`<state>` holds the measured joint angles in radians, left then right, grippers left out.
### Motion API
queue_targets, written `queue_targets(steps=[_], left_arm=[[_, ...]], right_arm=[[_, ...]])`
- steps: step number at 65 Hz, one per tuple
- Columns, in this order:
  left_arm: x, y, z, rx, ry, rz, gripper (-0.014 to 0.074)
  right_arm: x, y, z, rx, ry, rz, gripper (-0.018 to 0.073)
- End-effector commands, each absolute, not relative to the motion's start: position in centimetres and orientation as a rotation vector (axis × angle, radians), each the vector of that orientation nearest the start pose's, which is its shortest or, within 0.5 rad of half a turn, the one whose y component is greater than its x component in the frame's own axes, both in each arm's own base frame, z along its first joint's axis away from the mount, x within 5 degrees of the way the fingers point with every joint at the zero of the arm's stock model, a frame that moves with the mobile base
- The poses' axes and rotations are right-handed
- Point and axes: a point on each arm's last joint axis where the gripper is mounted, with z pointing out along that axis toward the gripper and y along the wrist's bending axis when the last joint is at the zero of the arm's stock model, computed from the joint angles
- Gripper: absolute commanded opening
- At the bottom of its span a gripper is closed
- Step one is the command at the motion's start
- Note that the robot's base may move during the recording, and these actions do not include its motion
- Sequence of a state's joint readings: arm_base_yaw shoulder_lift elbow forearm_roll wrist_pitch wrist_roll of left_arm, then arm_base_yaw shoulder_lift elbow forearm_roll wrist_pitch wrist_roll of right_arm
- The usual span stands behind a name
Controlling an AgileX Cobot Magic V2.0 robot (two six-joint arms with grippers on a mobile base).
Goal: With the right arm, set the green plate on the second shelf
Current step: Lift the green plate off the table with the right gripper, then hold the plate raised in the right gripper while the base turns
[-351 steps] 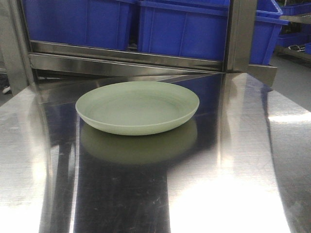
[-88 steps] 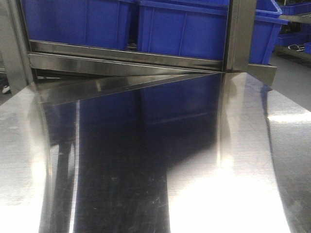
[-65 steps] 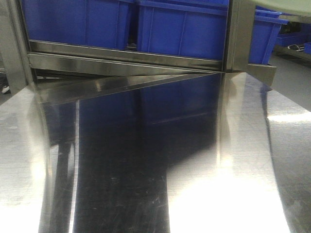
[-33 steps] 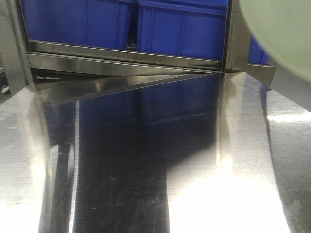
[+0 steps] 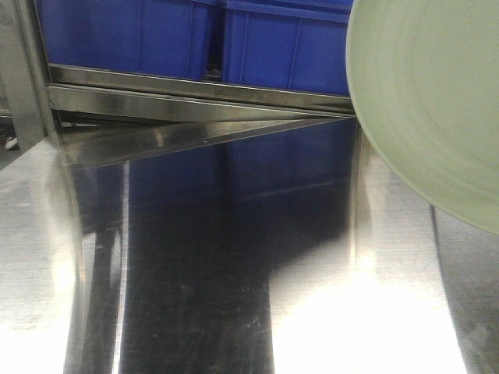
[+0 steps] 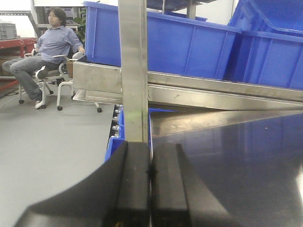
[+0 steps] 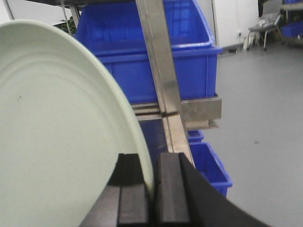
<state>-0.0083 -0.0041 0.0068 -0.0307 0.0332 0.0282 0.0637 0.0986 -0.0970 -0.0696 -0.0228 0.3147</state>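
Green plate on edge, rim in right claw.

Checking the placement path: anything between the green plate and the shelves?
Yes. The green plate, pinched at its rim by the right gripper, sits close beside a steel post, and blue bins fill the level behind it. The steel surface below is bare. Which level is second cannot be told.
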Motion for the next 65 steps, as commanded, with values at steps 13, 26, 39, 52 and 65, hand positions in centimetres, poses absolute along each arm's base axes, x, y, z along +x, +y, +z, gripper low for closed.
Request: queue_targets(steps=[13, 26, 39, 52, 65], left_arm=[[5.61, -0.07, 20.40, 0.004, 1.450, -0.017, 0.0130], [5.61, -0.07, 20.40, 0.004, 1.450, -0.017, 0.0130], [5.61, -0.07, 20.40, 0.004, 1.450, -0.017, 0.0130], [5.61, -0.07, 20.40, 0.004, 1.450, -0.017, 0.0130], [5.61, -0.07, 20.40, 0.004, 1.450, -0.017, 0.0130]], right_arm=[[4.76, 0.08, 27.04, 0.081, 1.191, 0.183, 0.0053], [4.57, 0.02, 27.29, 0.084, 1.157, 0.182, 0.0053], [4.58, 0.02, 27.28, 0.086, 1.159, 0.184, 0.0053], [4.59, 0.02, 27.27, 0.086, 1.160, 0.184, 0.0053], [4.59, 0.02, 27.27, 0.086, 1.160, 0.184, 0.0053]])
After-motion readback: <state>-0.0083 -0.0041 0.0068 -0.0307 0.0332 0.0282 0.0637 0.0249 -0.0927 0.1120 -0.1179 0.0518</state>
